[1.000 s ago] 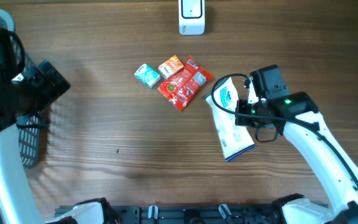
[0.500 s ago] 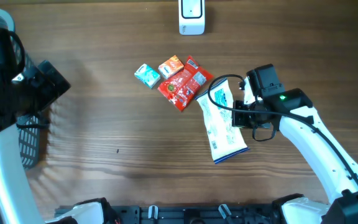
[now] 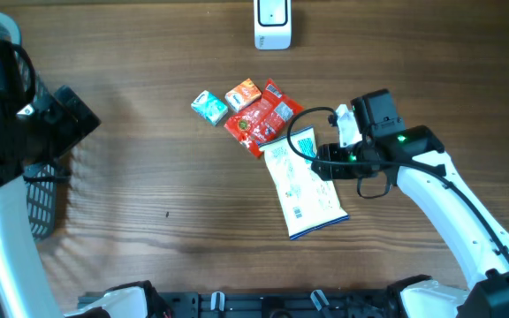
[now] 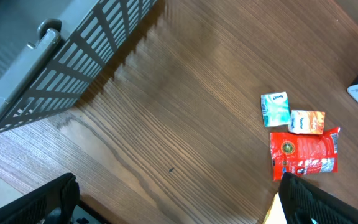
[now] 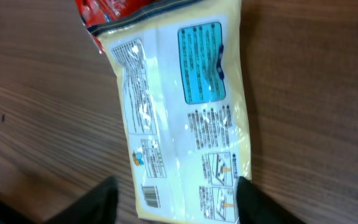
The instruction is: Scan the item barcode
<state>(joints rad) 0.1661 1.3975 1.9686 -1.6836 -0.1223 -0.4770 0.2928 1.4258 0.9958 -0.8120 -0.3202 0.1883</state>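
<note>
Packet (image 3: 303,184) flat on table (image 3: 148,177), below right jaws, parted and seemingly not gripping, left jaws wide

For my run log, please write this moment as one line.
left tool: open, empty | right tool: open at packet | packet: on table, barcode up | scanner: far edge

I see my right arm (image 3: 453,212), right of the scanner (image 3: 272,24), in white shells with black joints, a green light (image 3: 405,139) and a looped black cable (image 3: 318,110).
</note>
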